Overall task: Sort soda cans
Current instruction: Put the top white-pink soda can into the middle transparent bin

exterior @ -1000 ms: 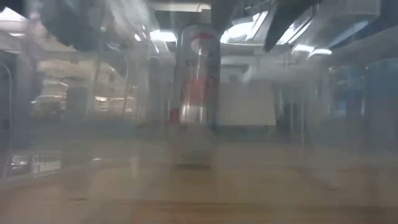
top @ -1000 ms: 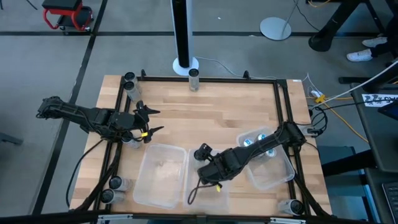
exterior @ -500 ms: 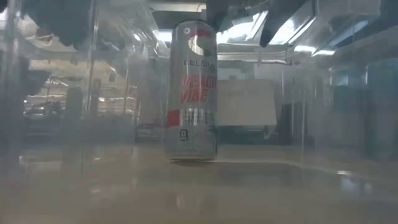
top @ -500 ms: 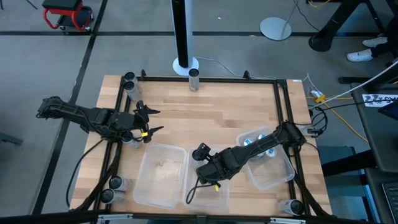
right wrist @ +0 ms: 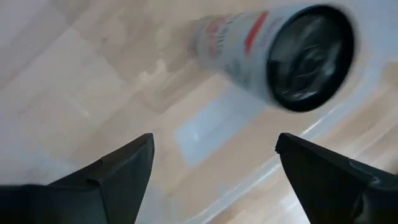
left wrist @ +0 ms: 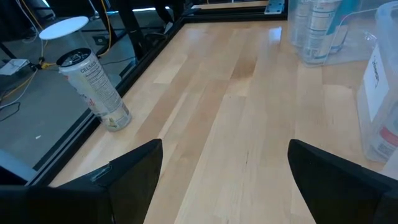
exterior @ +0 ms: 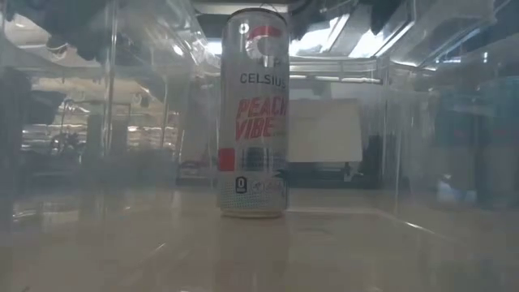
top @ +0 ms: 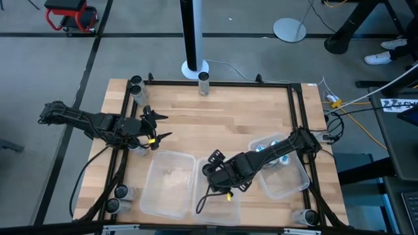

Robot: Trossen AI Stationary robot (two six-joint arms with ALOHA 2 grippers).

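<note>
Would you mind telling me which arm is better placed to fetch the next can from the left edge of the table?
Left, probably. The left pincer hovers open by the table's left edge, next to a can; another can stands just ahead of it. The right pincer is open over the middle bin.

The high view looks straight down from well above, taking in the whole wooden surface [top: 222,124], both arms and the floor around. The low view sits at surface height inside the clear bins, facing level into the room, very near an upright can [exterior: 254,113]. The right wrist view looks steeply down between its hand's [right wrist: 211,168] spread fingers, close on that same can. The left wrist view faces across the surface, its hand [left wrist: 224,174] also spread, sharing the bins with the high view.
</note>
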